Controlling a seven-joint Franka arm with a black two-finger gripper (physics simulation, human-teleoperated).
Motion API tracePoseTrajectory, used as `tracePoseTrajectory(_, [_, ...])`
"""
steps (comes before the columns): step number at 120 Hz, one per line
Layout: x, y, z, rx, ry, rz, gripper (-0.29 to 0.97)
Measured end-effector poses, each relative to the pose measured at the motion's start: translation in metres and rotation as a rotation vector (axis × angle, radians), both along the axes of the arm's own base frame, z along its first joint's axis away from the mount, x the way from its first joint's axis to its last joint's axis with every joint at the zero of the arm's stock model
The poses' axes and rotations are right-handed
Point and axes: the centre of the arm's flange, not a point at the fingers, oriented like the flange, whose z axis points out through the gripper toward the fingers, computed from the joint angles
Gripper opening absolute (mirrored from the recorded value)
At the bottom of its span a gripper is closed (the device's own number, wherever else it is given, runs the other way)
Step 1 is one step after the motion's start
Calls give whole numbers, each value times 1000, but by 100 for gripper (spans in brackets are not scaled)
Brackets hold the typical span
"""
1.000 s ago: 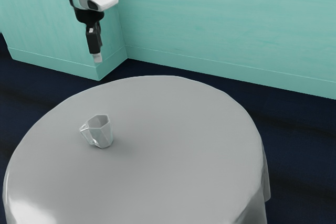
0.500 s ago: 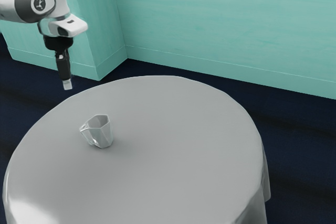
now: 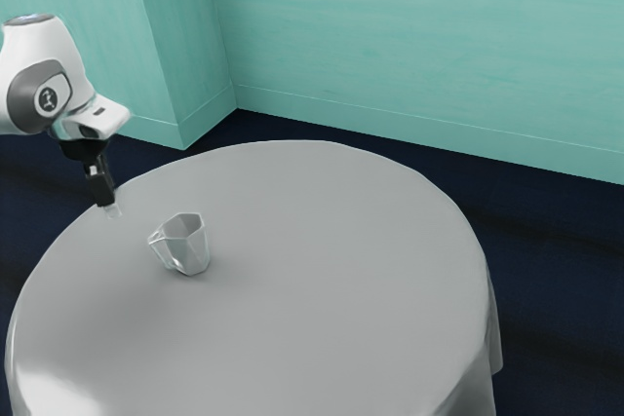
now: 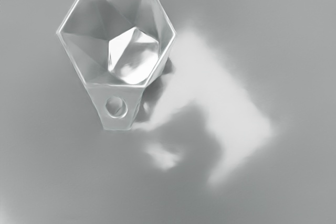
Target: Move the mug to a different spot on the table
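Grey round table (image 3: 351, 275), smooth top, the covering draped down past the edge like cloth. The mug (image 3: 181, 243) sits upright on it, mouth up. In the exterior view that's roughly 10 o'clock from the tabletop's centre, well in from the rim. It's pale and faceted, with a hexagonal mouth and angled sides narrowing to the base. Its handle (image 3: 157, 238) sticks out at about 9 o'clock in that view.

The gripper (image 3: 109, 209) hangs at about 10 o'clock from the mug, over the table's edge, pointing down with a slight tilt. It is near the mug but not touching it, with a bare strip of table between them. From this angle it reads as one thin dark bar with a light tip, so I can't tell whether it's spread or closed. The white-and-grey arm (image 3: 44, 94) comes in from the exterior view's left.

The wrist view looks straight down into the mug (image 4: 116, 38): six-sided rim, faceted inner walls, bright patch at the bottom. The handle (image 4: 116, 108) is a flat tab with a round hole through it. A soft dark shadow and a bright glare patch lie on the table (image 4: 283, 30) beside the mug.

Background is a teal wall (image 3: 419, 36) with a baseboard and a dark navy floor (image 3: 556, 231).
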Motion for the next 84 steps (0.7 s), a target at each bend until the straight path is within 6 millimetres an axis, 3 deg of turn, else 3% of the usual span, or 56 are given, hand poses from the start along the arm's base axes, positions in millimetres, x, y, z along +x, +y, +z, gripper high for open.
tracePoseTrajectory(28, [5, 9, -22, -57, -53, -55, 68])
tracePoseTrajectory(49, [28, 21, -61, -114, -33, -90, 68])
tracePoseTrajectory(84, [37, 34, -112, -183, -36, -148, 68])
